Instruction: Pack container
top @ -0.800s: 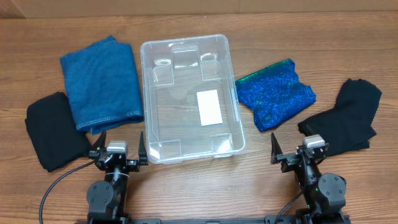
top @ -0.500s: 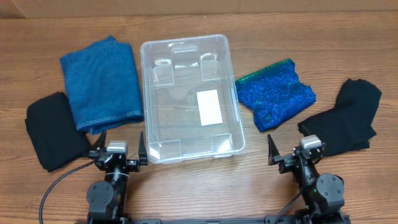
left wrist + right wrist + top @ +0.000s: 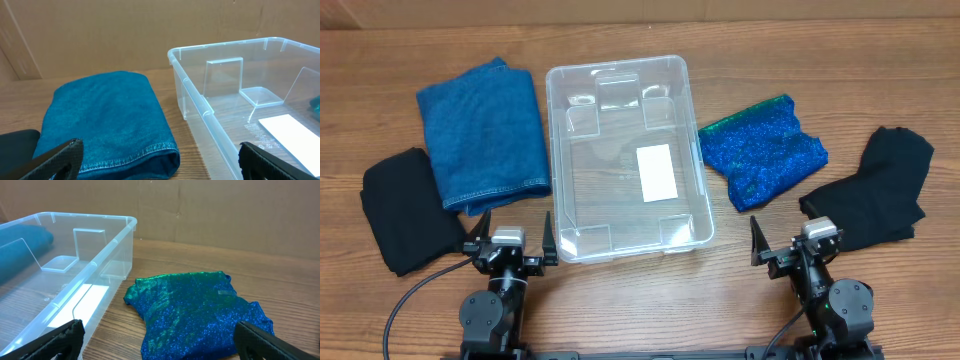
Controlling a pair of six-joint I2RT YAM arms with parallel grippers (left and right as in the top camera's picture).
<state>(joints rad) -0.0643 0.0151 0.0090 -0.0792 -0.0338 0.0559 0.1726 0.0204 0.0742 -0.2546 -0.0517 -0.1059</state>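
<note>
1. At the near edge of the wooden counter (image 3: pixel 650 300), the left tool (image 3: pixel 515 235) is raised with its jaws spread wide and nothing between them.
2. Along the same edge, off to the right, the right tool (image 3: pixel 810 243) also stands wide apart and empty.
3. Just beyond the left tool and to its left lies a left black cloth (image 3: pixel 405 205), folded, its right edge touching or slightly under the denim cloth (image 3: pixel 485 130).
4. Just beyond the right tool, on its right side, a right black cloth (image 3: pixel 875 190) lies loosely bunched.
5. Between the two tools and a little farther out, the container (image 3: pixel 600 170) stands upright in the middle of the counter. It is clear plastic and has nothing inside, and a white label (image 3: pixel 656 172) shows on its bottom.
6. The denim cloth lies folded just beside the container's left wall.
7. On the container's right side, a sparkly blue cloth (image 3: pixel 760 150) with green edging lies close to the rim; whether it touches cannot be told.
8. Farthest back, a cardboard wall (image 3: pixel 100 30) rises behind the counter.
</note>
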